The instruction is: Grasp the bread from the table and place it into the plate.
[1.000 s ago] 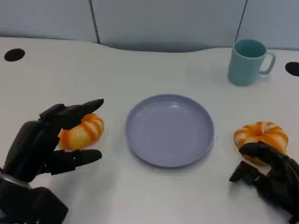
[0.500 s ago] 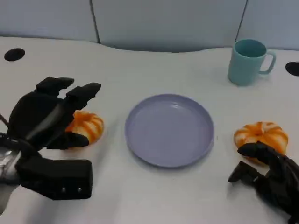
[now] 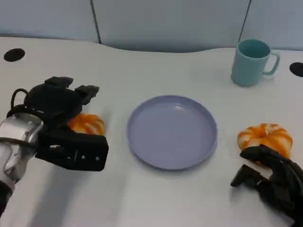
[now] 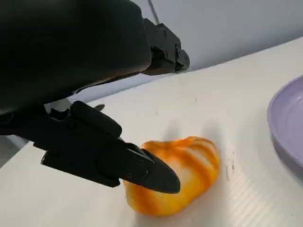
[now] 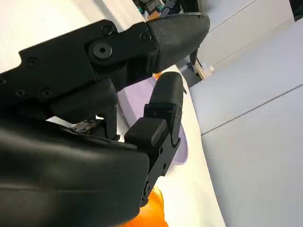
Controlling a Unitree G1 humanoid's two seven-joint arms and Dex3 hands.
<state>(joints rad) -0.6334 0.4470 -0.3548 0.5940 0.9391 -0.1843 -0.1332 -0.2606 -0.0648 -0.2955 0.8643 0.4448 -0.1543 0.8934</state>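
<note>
Here the left hand (image 3: pixel 57 101) hangs over the bread (image 3: pixel 86 124) at the plate's (image 3: pixel 173 131) nine o'clock, fingers (image 4: pixel 142 165) spread around it, one fingertip seemingly touching the crust, nothing gripped. A second bread (image 3: pixel 265 137) lies on the counter (image 3: pixel 165 198) at three o'clock, the right hand (image 3: pixel 272 177) just beside it, loosely curled and holding nothing.

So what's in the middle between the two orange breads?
The purple plate lies between the left bread and the right bread, with bare white table on either side of it. The head view shows this.
</note>
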